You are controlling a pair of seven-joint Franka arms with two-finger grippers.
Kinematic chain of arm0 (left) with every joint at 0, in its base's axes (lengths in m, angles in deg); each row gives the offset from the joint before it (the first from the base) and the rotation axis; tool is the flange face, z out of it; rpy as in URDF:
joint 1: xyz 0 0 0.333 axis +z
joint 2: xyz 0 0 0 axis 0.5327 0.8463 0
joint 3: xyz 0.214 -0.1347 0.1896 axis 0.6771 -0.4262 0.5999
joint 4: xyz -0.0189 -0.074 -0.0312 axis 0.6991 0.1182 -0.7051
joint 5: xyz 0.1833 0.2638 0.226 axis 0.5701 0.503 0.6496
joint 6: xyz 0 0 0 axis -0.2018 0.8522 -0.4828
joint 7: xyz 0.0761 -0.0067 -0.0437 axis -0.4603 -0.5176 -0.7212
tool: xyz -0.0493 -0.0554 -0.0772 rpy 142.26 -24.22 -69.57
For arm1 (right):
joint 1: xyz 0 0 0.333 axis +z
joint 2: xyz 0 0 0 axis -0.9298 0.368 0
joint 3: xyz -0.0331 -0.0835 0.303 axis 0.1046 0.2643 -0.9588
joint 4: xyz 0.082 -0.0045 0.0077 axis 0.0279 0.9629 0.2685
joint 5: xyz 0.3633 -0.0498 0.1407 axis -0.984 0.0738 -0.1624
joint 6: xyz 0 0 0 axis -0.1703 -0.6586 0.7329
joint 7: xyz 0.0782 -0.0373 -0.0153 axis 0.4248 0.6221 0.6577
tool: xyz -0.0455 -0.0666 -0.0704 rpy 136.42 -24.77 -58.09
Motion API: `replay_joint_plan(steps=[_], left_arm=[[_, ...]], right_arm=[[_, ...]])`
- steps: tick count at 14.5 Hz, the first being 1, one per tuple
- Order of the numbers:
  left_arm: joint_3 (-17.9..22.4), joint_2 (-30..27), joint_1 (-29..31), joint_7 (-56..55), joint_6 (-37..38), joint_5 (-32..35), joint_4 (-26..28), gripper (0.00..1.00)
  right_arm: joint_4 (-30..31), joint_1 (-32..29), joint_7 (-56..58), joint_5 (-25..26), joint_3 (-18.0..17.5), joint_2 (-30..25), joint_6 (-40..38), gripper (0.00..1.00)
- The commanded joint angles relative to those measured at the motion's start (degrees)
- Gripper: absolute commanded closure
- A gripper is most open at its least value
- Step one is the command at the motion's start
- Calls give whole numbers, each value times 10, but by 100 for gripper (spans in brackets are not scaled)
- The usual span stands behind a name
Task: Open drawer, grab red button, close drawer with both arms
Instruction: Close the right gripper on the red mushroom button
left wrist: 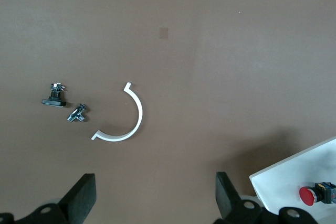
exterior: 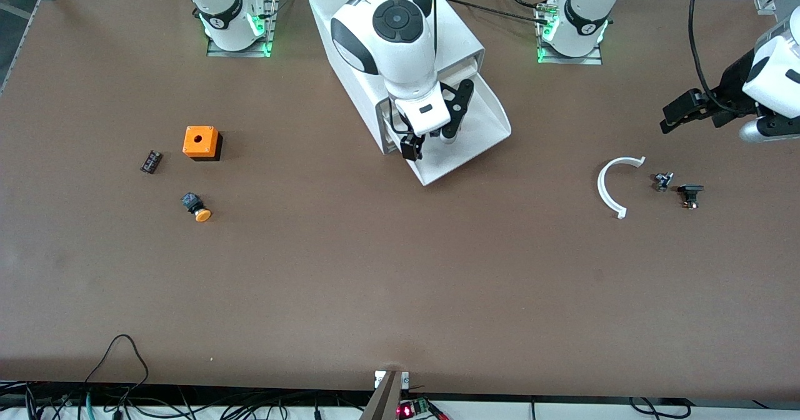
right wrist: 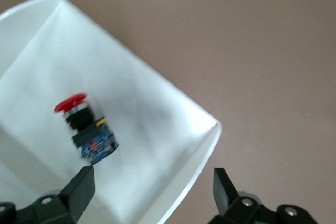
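The drawer [exterior: 481, 134] is standing pulled out; the button [right wrist: 84, 127] is lying in it, hidden in the front view by the right gripper [exterior: 431, 139], hanging wide open, empty. The left gripper [exterior: 672, 119] is hovering spread, empty, near the white arc [exterior: 609, 185], arm partly cut off.

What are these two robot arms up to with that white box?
The lowest drawer of the white cabinet is pulled open, and a red-capped button lies inside. The right gripper hangs over the drawer with fingers open, not yet holding the button. The left gripper waits open above the table's left-arm end, over a white curved piece.
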Motion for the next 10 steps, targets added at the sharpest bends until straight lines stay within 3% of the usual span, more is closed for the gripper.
replay_joint_plan(steps=[1,10], left_arm=[[-2,17,0,0,7,15,-25,0],[-4,16,-5,-2,7,12,-25,0]], right_arm=[[-17,15,42,-4,1,12,-23,0],[-22,37,60,-5,1,58,-1,0]])
